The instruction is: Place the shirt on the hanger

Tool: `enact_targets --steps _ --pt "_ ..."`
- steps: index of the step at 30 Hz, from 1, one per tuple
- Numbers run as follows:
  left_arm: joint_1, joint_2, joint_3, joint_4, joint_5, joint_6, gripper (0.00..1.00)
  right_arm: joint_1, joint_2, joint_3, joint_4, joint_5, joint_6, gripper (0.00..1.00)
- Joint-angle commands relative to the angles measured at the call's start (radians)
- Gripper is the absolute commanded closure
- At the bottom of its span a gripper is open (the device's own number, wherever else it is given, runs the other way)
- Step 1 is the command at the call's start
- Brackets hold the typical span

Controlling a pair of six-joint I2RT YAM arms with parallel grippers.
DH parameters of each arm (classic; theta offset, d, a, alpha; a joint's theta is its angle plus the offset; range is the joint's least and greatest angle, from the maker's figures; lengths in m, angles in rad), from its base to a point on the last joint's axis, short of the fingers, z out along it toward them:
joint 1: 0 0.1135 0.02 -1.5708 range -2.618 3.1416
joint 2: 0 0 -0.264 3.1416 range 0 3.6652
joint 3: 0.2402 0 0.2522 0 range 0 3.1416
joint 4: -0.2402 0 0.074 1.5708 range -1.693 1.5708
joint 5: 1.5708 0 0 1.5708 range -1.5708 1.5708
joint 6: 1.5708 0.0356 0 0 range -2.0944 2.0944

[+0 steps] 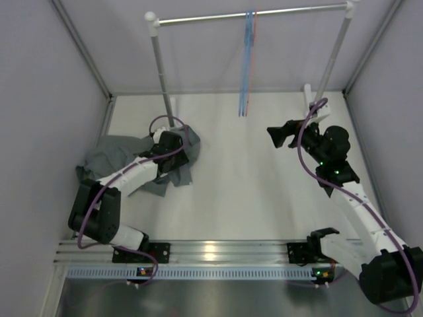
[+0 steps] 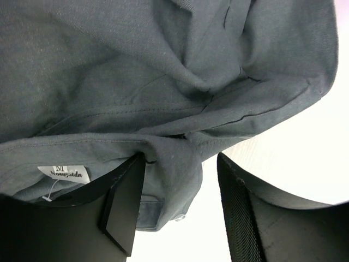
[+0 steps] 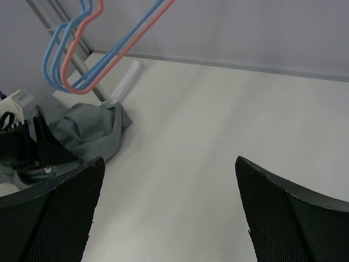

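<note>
A white, smooth table point(image 1: 251, 191) is walled in by pale panels. Across its far end stands a clothes rail point(image 1: 264, 12), a thin metal bar on two white posts. The shirt point(image 1: 115, 155), soft grey cloth, lies crumpled on the left of the table at the foot of the rail's left post. The hanger point(image 3: 126, 48), thin pink wire with a hooked top, hangs near the middle of the bar, touching two light blue hangers point(image 3: 52, 49) beside it, well apart from the shirt. The left gripper point(image 2: 180, 213) sits over the shirt, jaws spread around a fold near the collar. The right gripper point(image 3: 174, 218) hovers above bare table, jaws wide and empty. A small white neck label point(image 2: 64, 173) reads M.
</note>
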Motion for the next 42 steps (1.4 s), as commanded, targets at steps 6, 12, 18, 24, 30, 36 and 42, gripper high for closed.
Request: enact_targets --steps 6,12,18,24,30,36,42 --pt "-0.002 -0.007 -0.004 0.092 0.011 0.018 0.42 0.012 -0.033 0.038 -0.008 0.018 -0.019 0.01" --pt "-0.010 -0.001 -0.008 0.094 0.013 0.019 0.83 0.010 -0.032 0.038 -0.008 0.046 -0.010 0.01" --pt "-0.061 -0.030 0.022 0.104 0.036 0.067 1.00 0.009 -0.055 0.044 -0.041 0.156 -0.001 0.01" --pt "-0.337 -0.079 0.140 0.101 -0.064 0.195 1.00 0.010 -0.073 0.022 -0.038 0.137 -0.002 0.00" --pt "-0.531 -0.093 0.188 0.103 -0.093 0.153 1.00 0.009 -0.122 -0.031 -0.019 0.052 -0.021 0.01" --pt "-0.746 -0.068 0.281 0.127 -0.148 0.172 1.00 0.010 -0.240 -0.105 -0.034 0.067 0.002 0.00" --pt "-0.894 0.106 0.517 0.213 -0.064 0.303 1.00 0.012 -0.363 -0.130 -0.110 0.086 0.011 0.00"
